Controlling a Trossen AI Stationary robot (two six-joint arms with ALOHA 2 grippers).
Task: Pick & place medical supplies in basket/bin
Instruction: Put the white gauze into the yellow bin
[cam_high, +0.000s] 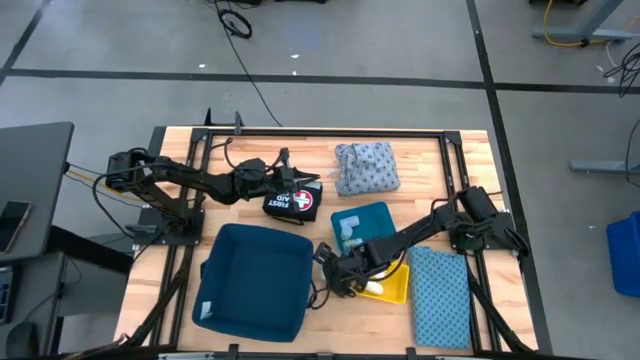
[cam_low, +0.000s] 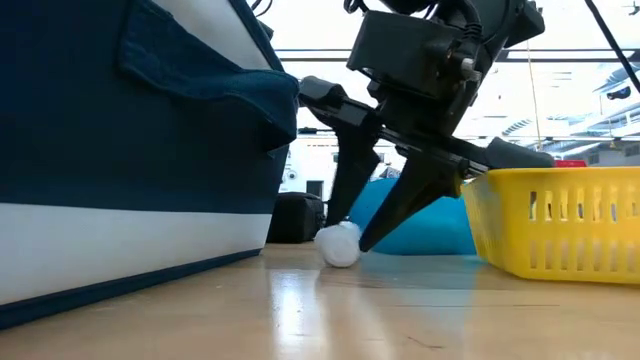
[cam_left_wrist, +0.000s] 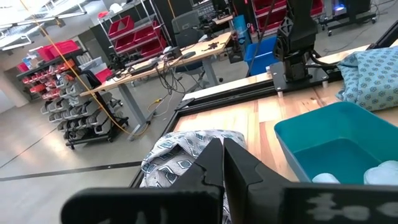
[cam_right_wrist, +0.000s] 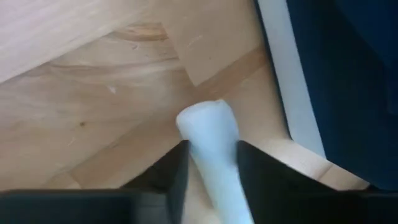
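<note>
Right gripper (cam_low: 345, 243) jaws clamp white roll (cam_right_wrist: 210, 146) on table beside dark blue bin (cam_high: 255, 280); black pouch (cam_high: 296, 200) reads "FIRST AID"

One legible marking found. A black pouch (cam_high: 294, 200) lying on the table, in the high view, carries the white lettering "FIRST AID" beside a round red-and-white cross emblem. The lettering reads upside down from the camera's side. No other text, brand, number or sign can be read in the low view or either wrist view.
</note>
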